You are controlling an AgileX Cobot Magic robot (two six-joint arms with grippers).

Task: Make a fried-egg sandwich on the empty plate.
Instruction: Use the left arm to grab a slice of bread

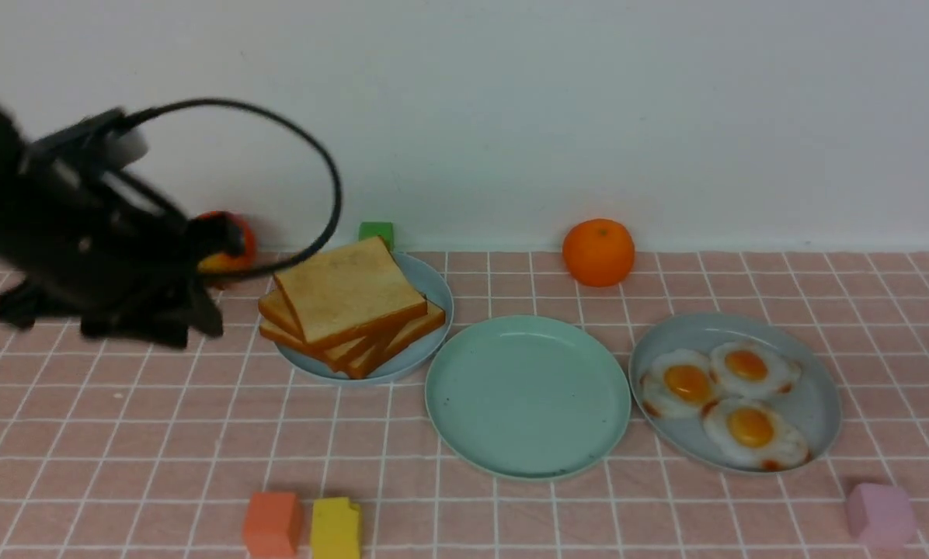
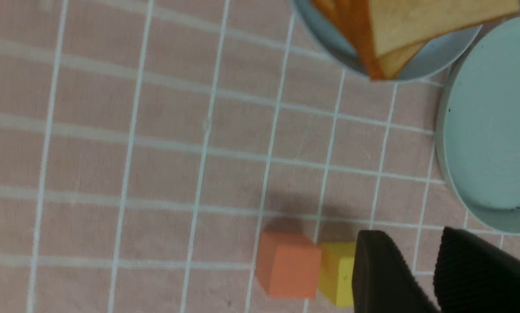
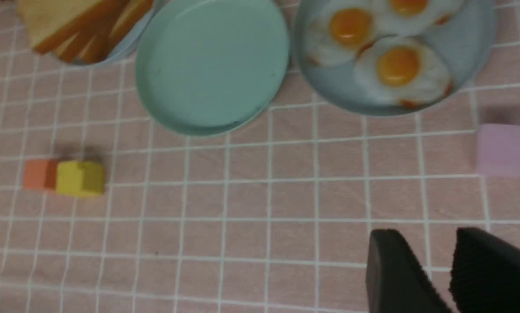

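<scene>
Looking at the table now: the mint-green plate (image 1: 527,396) sits bare at centre frame, between the toast stack (image 1: 348,299) on a blue-grey plate (image 1: 436,299) to its left and three fried eggs (image 1: 748,427) on a second blue-grey plate (image 1: 818,388) to its right. The left gripper (image 2: 421,250) hangs over the pink cloth (image 2: 155,152), fingers parted, gripping nothing, with the orange block (image 2: 288,269) and yellow block (image 2: 336,278) side by side at its fingertips in the wrist view. The right gripper (image 3: 429,245), lower right of its own view, is parted too, empty-handed.
</scene>
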